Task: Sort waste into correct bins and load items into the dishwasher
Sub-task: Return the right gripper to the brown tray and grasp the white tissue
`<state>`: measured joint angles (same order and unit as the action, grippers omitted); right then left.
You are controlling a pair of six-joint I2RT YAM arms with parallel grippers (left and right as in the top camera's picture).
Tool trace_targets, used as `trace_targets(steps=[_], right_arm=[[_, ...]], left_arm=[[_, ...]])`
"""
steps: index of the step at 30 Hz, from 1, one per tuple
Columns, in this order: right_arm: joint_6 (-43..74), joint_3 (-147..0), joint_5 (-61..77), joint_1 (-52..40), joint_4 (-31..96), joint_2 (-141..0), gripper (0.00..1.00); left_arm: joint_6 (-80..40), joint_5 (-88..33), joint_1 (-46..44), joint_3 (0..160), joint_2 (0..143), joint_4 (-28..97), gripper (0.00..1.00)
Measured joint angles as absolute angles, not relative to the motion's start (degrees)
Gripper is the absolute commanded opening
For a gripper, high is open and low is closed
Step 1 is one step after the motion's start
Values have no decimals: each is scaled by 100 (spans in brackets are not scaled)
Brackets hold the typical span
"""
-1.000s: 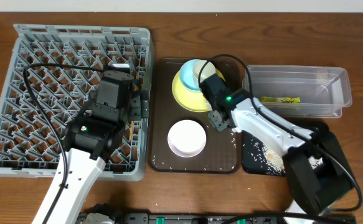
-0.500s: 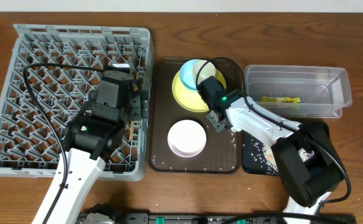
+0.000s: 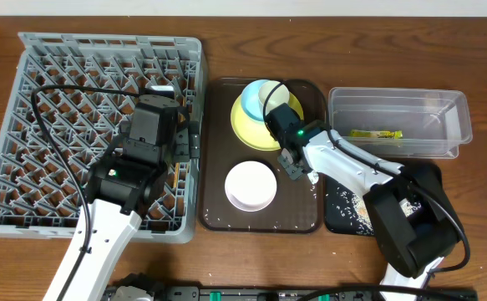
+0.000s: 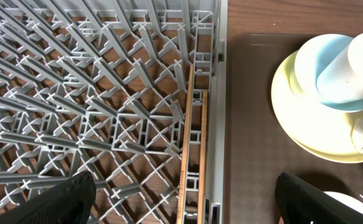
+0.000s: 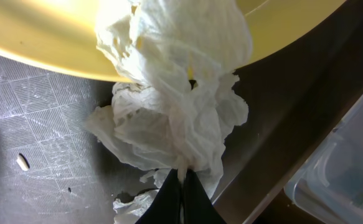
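Right gripper [image 5: 182,198] has edged slightly left by the plate [image 5: 38,31] rim, clamped on the tissue [image 5: 175,106].
Left gripper [image 4: 187,202], fingers apart, hangs over the rack [image 4: 75,93] edge beside the tray [image 4: 249,124].

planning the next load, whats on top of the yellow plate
A blue cup sits on the plate, and a crumpled tissue drapes over its rim, pinched by the right fingers. The plate surface under the cup and tissue is hidden.
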<state>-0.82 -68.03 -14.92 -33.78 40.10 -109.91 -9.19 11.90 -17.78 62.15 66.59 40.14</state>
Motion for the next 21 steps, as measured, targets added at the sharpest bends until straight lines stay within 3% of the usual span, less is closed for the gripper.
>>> trace_targets(steps=[11,19,21], right_arm=[[-64,-6873,-1409,-3378,4501,-10455,2],[-54,-6934,-1253,-3378,4563,-10158,43],[1,-6897,-1229,-3378,4512,-10158,49]], left_arm=[[-919,1192,-1778,6215,6659,4014,93],[-919,1190,-1778,6215,6659,4014,93],[-919,1190,-1778,6215,6659,4014,93]])
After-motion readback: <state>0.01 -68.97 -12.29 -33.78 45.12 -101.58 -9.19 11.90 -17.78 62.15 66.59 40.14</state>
